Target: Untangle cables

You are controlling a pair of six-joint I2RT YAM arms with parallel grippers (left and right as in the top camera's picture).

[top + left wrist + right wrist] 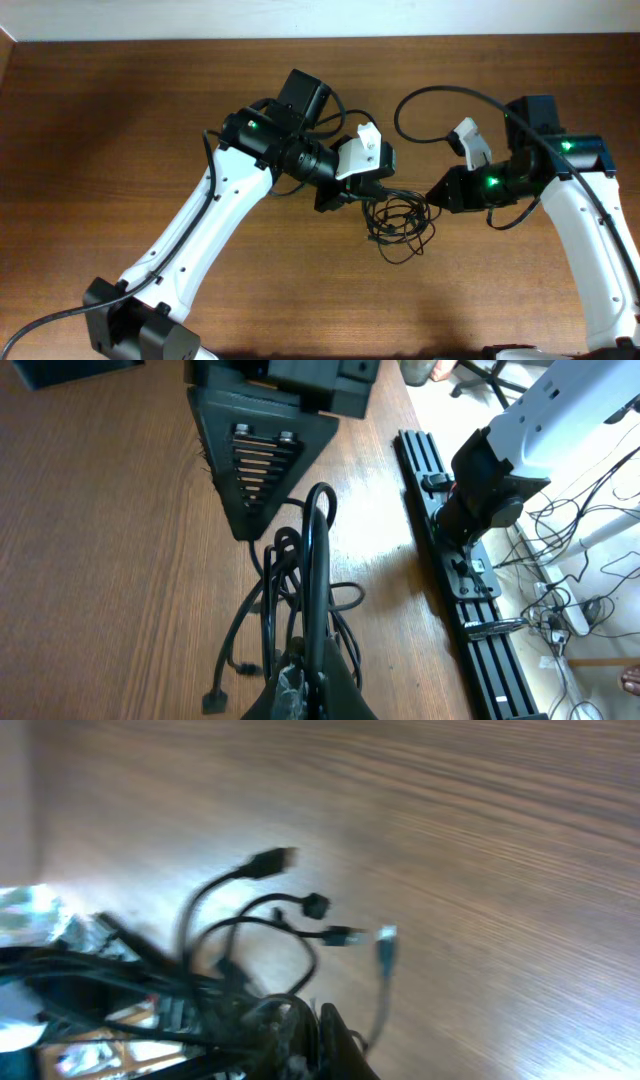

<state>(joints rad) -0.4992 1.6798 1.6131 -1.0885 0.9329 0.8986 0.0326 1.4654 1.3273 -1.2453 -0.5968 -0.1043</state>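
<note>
Closest to the left wrist camera, the left gripper (308, 665) has its matte black fingers pressed together on the cables (285, 585). These are thin, glossy black cords that rise from the pinch in slack loops, one arching high over the fingers. Two ends trail to the left onto the wood, each with a small blocky plug.

Just past the loops the right gripper (244, 530) faces in, a black ribbed wedge whose narrow tip meets the far side of the same bundle. Its own camera is blurred, but it shows the fingers closed with cords bunched at them. Several plugs (275, 860) fan out beyond on curved leads, one of them silver-tipped.

From overhead the tangle lies near the middle of the table (130, 110), between the two grippers, sagging toward the arms' bases in scribbled rings. The tabletop is smooth brown wood grain with fine streaks. Farther off, a slotted black rail (450, 570) runs along its edge.
</note>
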